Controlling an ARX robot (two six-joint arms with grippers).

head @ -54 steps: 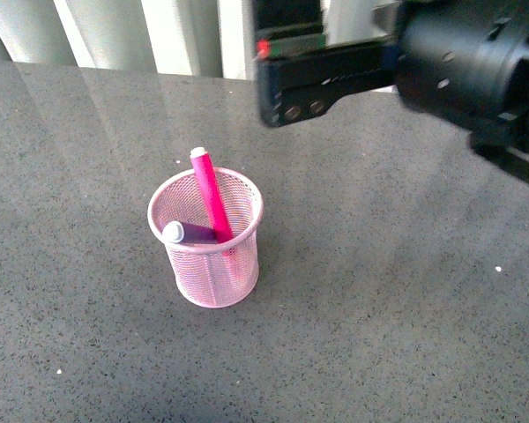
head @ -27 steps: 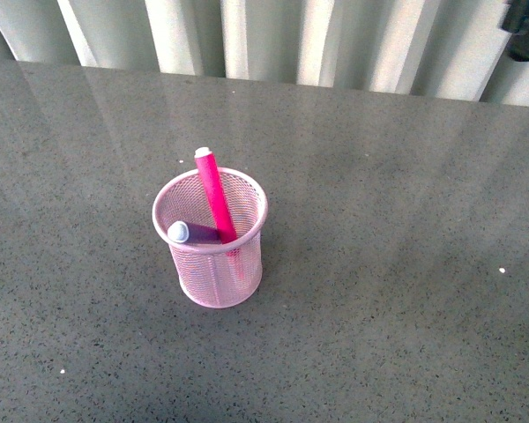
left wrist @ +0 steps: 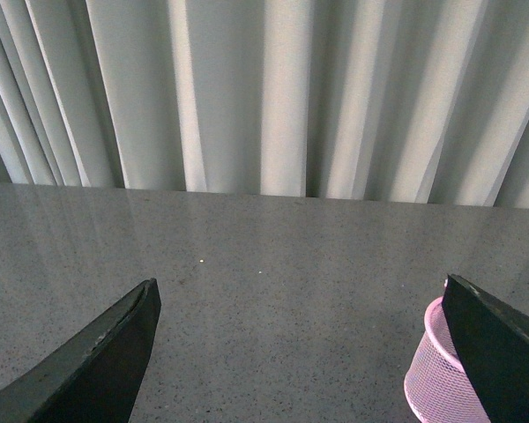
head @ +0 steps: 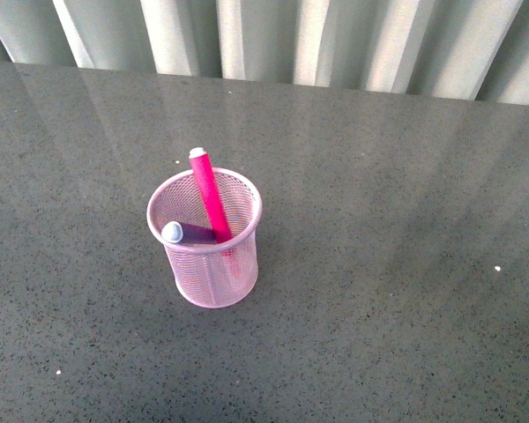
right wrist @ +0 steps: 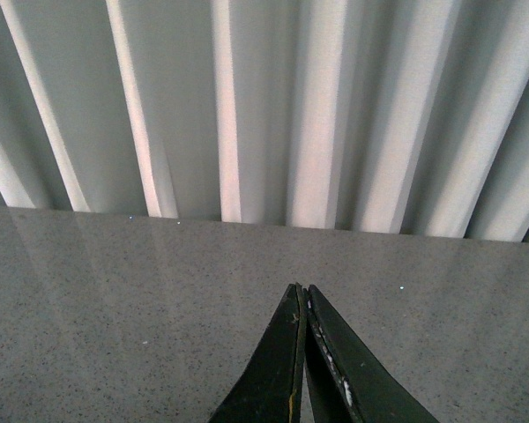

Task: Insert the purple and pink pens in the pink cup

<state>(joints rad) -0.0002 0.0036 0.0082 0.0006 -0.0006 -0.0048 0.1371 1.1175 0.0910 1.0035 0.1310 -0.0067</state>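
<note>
The pink cup (head: 210, 264) stands upright on the grey table in the front view. The hot pink pen (head: 209, 194) leans in it, its top sticking out above the rim. Beside it the purple pen (head: 187, 233) rests inside with its white end at the near-left rim. Neither arm shows in the front view. My left gripper (left wrist: 300, 304) is open with nothing between its fingers; the pink cup (left wrist: 434, 381) sits partly behind one finger (left wrist: 502, 352). My right gripper (right wrist: 301, 289) is shut on nothing, above bare table.
A pleated pale curtain (head: 335, 40) hangs behind the far table edge. The grey speckled tabletop (head: 397, 291) spreads around the cup on all sides.
The dark arm that filled the upper right of the front view a second ago has pulled out of sight. Cup and pens stay where they were.
</note>
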